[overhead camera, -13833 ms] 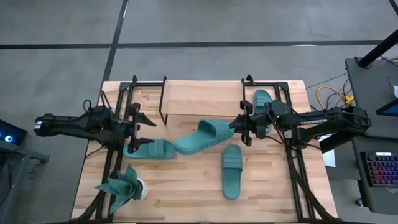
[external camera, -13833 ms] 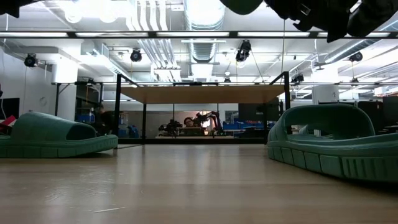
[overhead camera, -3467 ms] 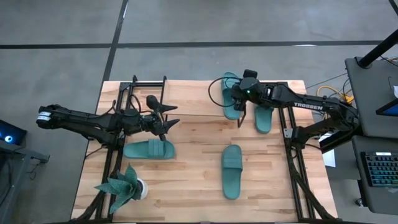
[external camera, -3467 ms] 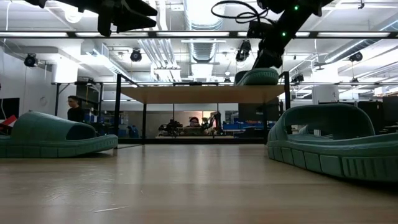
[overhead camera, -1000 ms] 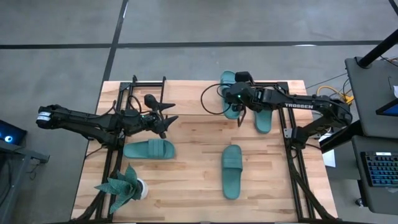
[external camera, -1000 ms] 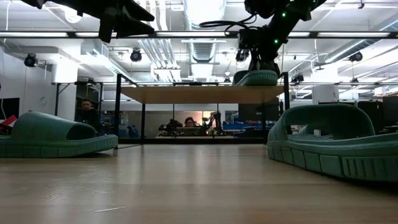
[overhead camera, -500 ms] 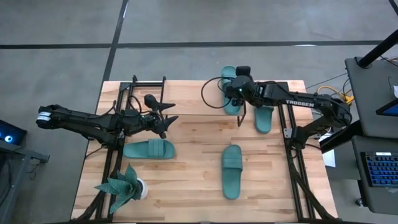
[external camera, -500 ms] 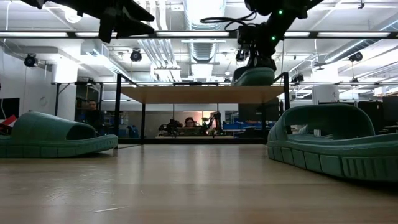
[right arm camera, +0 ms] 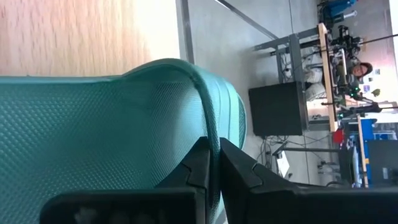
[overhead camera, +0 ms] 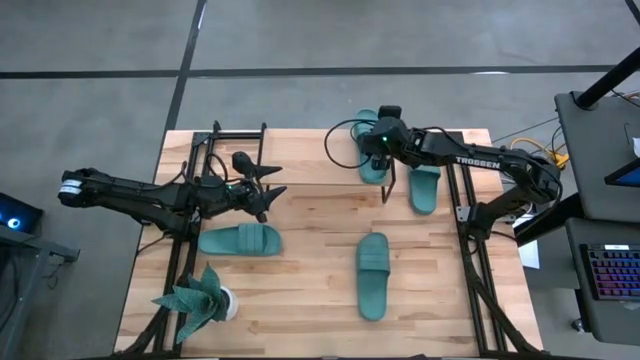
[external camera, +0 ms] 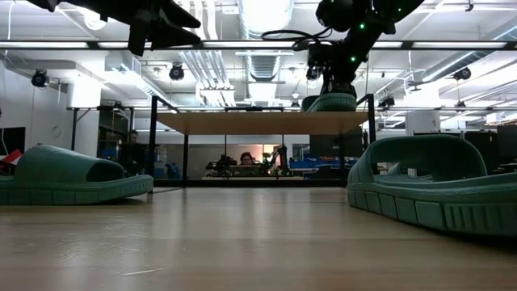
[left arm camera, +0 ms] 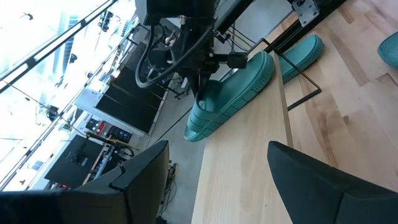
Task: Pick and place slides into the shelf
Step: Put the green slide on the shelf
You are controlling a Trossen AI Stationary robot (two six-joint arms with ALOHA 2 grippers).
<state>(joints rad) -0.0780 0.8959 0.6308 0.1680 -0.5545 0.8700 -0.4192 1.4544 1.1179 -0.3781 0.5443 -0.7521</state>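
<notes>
On the shelf [overhead camera: 300,160], toward one o'clock, the right gripper [overhead camera: 378,142] pinches a slide's [overhead camera: 371,145] rim; the left gripper [overhead camera: 268,183] hangs open.

the counter [overhead camera: 300,270] is a light-wood top carrying the shelf [overhead camera: 300,158] along its far edge. one slide [overhead camera: 370,150] lies on the shelf board at its right end, toe overhanging the back edge. three more slides lie on the counter itself: one [overhead camera: 424,187] just right of the shelf, one [overhead camera: 240,240] left of centre, lying crosswise, and one [overhead camera: 373,275] right of centre, lying lengthwise. a potted plant [overhead camera: 198,300] stands at the near left corner
</notes>
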